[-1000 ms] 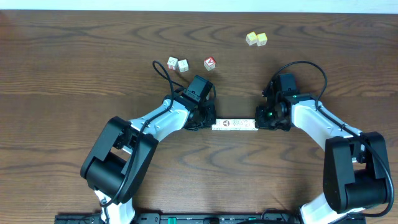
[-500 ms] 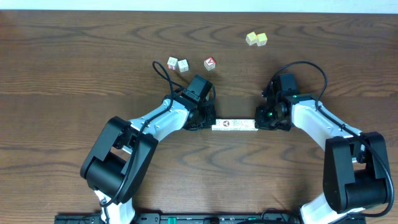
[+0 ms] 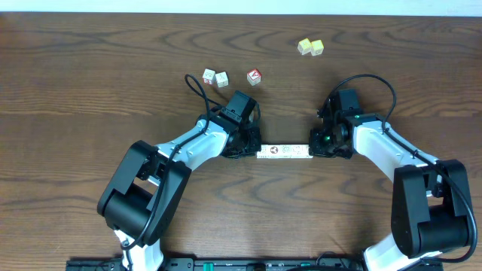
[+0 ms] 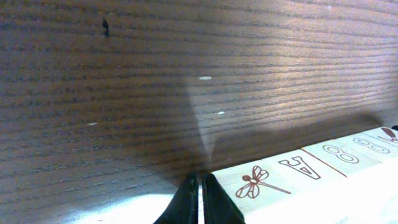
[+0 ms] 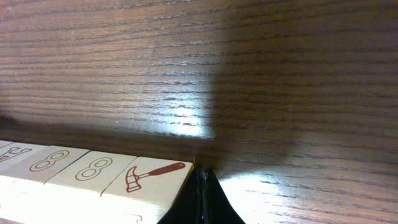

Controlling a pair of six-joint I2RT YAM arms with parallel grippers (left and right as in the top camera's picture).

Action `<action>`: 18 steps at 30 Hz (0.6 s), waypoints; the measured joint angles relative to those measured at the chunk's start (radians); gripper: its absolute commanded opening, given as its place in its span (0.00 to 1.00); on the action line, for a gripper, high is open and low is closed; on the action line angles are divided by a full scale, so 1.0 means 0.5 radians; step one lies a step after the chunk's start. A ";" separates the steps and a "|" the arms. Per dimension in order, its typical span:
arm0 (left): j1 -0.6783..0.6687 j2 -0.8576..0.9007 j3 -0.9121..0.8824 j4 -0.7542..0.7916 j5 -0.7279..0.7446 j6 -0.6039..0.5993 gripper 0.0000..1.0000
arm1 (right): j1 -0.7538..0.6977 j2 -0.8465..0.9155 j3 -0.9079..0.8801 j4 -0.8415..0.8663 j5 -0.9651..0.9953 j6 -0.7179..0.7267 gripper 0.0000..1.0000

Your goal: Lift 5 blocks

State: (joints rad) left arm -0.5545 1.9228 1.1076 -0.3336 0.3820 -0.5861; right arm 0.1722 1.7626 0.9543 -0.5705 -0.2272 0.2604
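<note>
Left fingers [image 4: 185,202] and right fingers [image 5: 214,205], each pair pinched shut, press opposite ends of a row of pale, printed wooden blocks [image 3: 285,151]; dark wood-grained worktop [image 3: 90,75].

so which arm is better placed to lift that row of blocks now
Neither alone. The left gripper is shut at one end of the row of blocks, and the right gripper is shut at the other end. They look evenly placed, so both should probably rise together.
</note>
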 measured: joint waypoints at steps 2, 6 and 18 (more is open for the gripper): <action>0.002 0.000 0.000 -0.001 0.003 0.002 0.07 | 0.000 0.000 0.000 -0.001 0.000 0.000 0.01; 0.002 -0.001 0.000 -0.006 0.001 0.013 0.07 | 0.000 0.000 0.000 0.000 -0.001 0.000 0.01; -0.005 -0.018 0.008 -0.133 -0.089 0.013 0.07 | 0.001 0.000 0.000 0.003 -0.082 0.000 0.01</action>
State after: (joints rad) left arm -0.5568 1.9137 1.1118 -0.4000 0.3378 -0.5797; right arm 0.1726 1.7626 0.9543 -0.5690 -0.2680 0.2604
